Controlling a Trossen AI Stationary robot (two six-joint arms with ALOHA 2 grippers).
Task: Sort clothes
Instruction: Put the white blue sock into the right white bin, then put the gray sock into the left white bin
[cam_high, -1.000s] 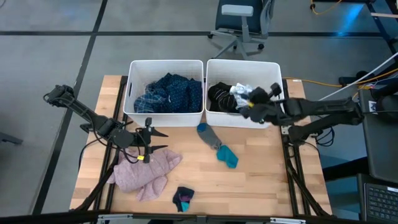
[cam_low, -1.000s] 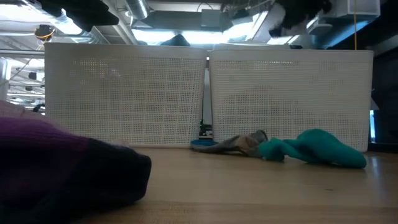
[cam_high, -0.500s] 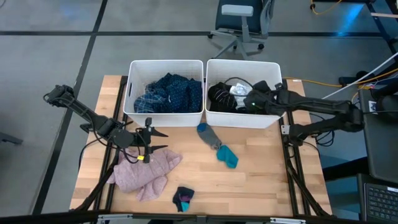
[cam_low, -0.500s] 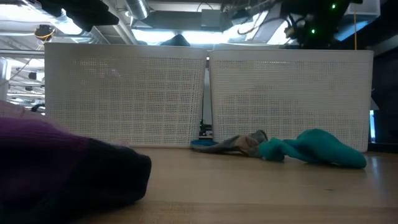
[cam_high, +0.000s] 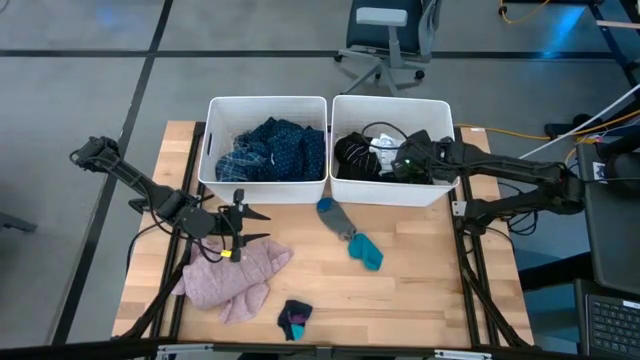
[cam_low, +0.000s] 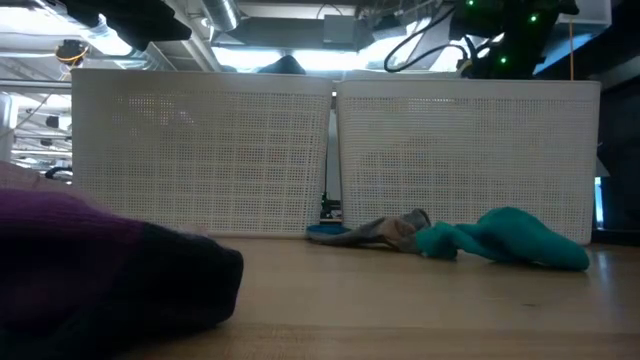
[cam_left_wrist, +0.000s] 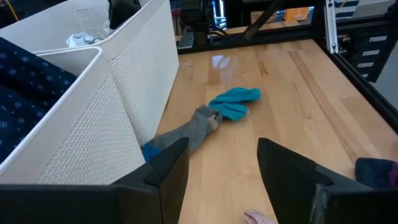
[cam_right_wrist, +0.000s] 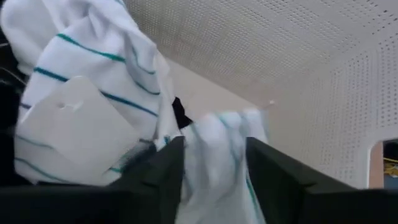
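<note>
Two white perforated plastic bins stand at the far edge of the wooden surface, and the right end effector has moved down into the right one since a second ago; its fingers now stand parted around the white teal-striped cloth, apparently letting go. That piece looks sorted. The left end effector hangs spread over the pink fuzzy top, keeping still

You see a fuzzy pink top, a grey-and-teal sock, navy dotted cloth, blue plaid shirt, and white teal-striped fabric in white perforated plastic bins.
</note>
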